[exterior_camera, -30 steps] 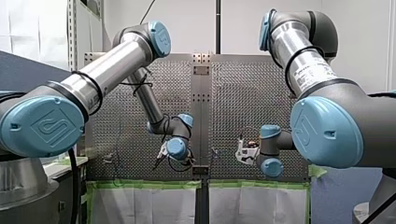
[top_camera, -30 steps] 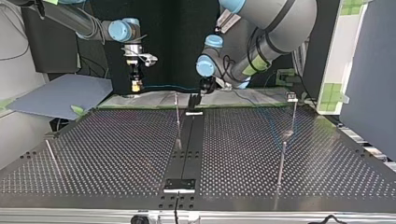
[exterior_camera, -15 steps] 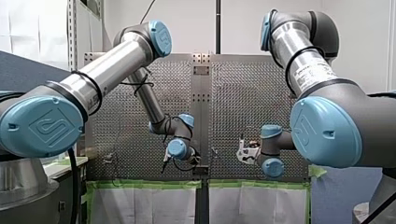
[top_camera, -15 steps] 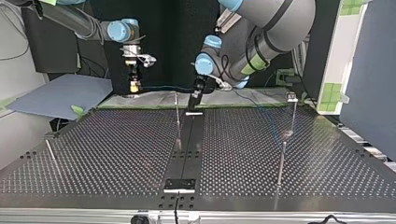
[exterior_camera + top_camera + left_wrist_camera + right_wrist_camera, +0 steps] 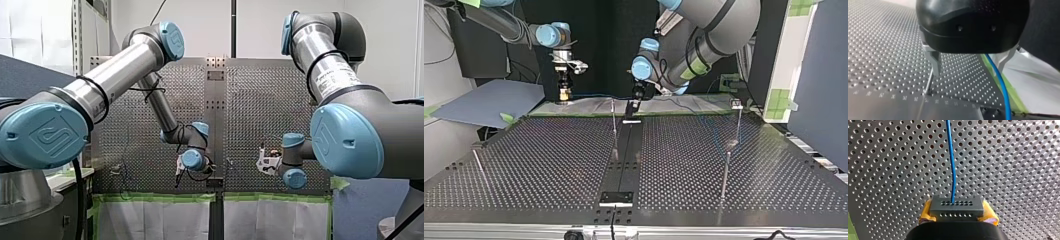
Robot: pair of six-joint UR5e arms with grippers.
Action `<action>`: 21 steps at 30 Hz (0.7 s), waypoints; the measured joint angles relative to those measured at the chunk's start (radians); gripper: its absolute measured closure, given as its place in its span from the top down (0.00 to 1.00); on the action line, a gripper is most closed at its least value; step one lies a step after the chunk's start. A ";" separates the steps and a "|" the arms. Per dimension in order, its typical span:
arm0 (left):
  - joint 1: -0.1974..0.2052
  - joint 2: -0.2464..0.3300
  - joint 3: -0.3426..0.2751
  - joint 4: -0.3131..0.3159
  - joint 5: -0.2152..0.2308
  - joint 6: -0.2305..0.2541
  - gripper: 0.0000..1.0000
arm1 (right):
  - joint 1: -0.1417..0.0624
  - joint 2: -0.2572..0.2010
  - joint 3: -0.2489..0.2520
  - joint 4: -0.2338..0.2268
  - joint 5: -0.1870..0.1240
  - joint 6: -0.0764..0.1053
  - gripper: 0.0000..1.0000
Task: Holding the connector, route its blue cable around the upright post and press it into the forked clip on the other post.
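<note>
In the right wrist view my right gripper [image 5: 957, 214] is shut on a grey connector [image 5: 956, 206], held between its yellow pads [image 5: 926, 213]. The blue cable [image 5: 952, 165] leaves the connector over the perforated plate. In the top view it [image 5: 599, 95] runs level from my right gripper [image 5: 564, 95] to my left gripper [image 5: 634, 103], behind the upright post [image 5: 614, 127]. My left gripper [image 5: 967, 73] is open, and the cable [image 5: 1001, 82] passes between its metal fingers [image 5: 935, 63], close to one. The post with the forked clip [image 5: 736, 104] stands at the right.
Two more thin posts stand on the perforated table: one [image 5: 725, 175] at the top view's near right, one leaning [image 5: 479, 167] at its near left. A black rail [image 5: 624, 160] runs down the middle. Green tape and white sheeting line the far edge [image 5: 589, 107].
My left gripper has swung down and toward the top view's left, closer to the upright post. My right gripper with the connector has shifted slightly to that view's left.
</note>
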 joint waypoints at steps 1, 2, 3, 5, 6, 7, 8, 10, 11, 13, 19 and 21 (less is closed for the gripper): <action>-0.002 0.000 0.000 0.000 -0.010 -0.010 0.99 | 0.000 0.000 -0.002 0.004 -0.001 0.000 0.31; -0.003 0.000 0.000 0.002 -0.017 -0.017 0.99 | 0.000 0.000 -0.005 0.009 -0.002 -0.001 0.31; -0.005 0.000 0.000 0.004 -0.025 -0.023 0.99 | 0.000 0.000 -0.008 0.017 -0.003 -0.002 0.31; -0.009 0.000 0.000 0.012 -0.043 -0.033 0.99 | 0.000 0.000 -0.014 0.031 -0.008 -0.003 0.31; -0.011 0.000 0.000 0.015 -0.050 -0.035 0.99 | 0.000 0.000 -0.017 0.039 -0.013 -0.003 0.31; -0.015 0.000 0.000 0.019 -0.058 -0.037 0.99 | 0.000 0.000 -0.020 0.046 -0.016 -0.003 0.31; -0.017 0.000 0.000 0.021 -0.061 -0.038 0.99 | -0.001 0.000 -0.023 0.054 -0.020 -0.003 0.31; -0.024 0.000 0.000 0.026 -0.060 -0.040 0.99 | -0.001 0.000 -0.028 0.068 -0.025 -0.003 0.31; -0.027 0.000 0.000 0.028 -0.057 -0.041 0.99 | -0.001 0.000 -0.029 0.073 -0.027 -0.003 0.31; -0.033 0.000 0.000 0.032 -0.053 -0.045 0.99 | -0.001 0.000 -0.034 0.080 -0.034 -0.004 0.31; -0.040 0.000 0.000 0.041 -0.052 -0.053 0.99 | -0.002 0.000 -0.042 0.088 -0.073 0.000 0.31; -0.041 0.000 0.000 0.044 -0.052 -0.053 0.99 | -0.003 -0.001 -0.043 0.089 -0.092 0.001 0.31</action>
